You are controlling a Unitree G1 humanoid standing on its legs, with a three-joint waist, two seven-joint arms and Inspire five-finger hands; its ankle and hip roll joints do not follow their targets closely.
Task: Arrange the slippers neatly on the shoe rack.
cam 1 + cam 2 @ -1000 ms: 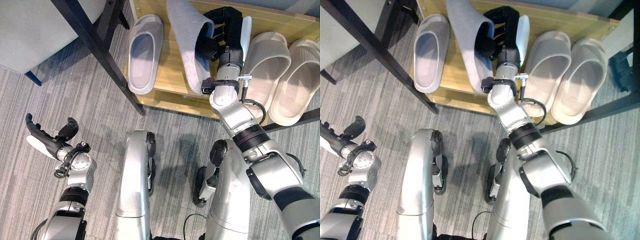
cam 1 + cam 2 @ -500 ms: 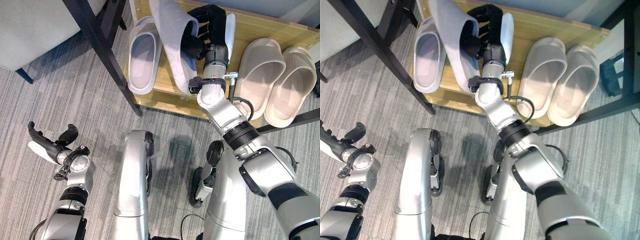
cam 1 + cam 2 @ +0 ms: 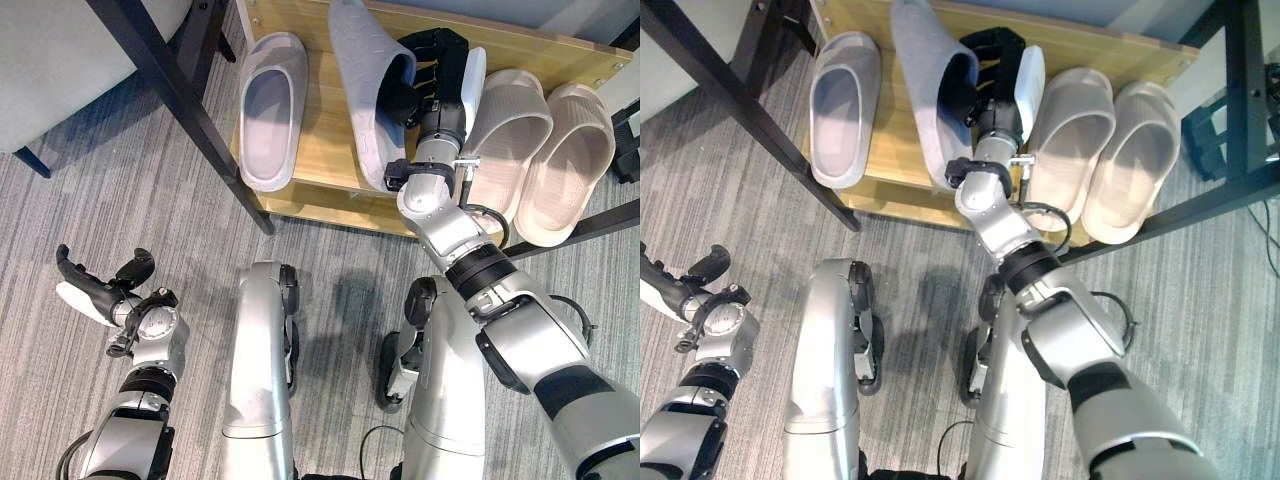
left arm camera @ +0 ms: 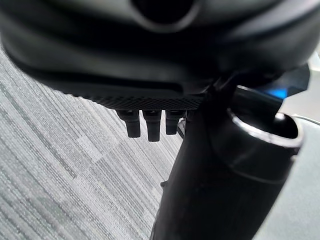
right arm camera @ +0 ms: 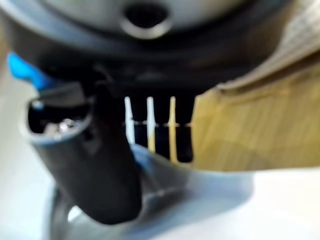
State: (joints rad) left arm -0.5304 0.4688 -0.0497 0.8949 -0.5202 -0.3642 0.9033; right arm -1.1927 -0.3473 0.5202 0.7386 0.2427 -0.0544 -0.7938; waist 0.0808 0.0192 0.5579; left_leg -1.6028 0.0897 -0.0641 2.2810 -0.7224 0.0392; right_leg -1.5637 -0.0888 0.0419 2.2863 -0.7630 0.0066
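Slipper (image 3: 368,90) tilted on edge on the rack (image 3: 330,160), my right robot hand (image 3: 432,75) curled round its strap (left one (image 3: 95,290) idle, relaxed): I should lay it flat, parallel to its mate (image 3: 268,108).

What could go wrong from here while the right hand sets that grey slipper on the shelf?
1. The right hand holds the grey slipper tilted on edge; letting go now may leave it on its side rather than flat.
2. The beige pair lies right beside the hand, so turning the slipper may nudge it out of line.
3. The slipper's heel is right at the shelf front edge, so it could slide off.
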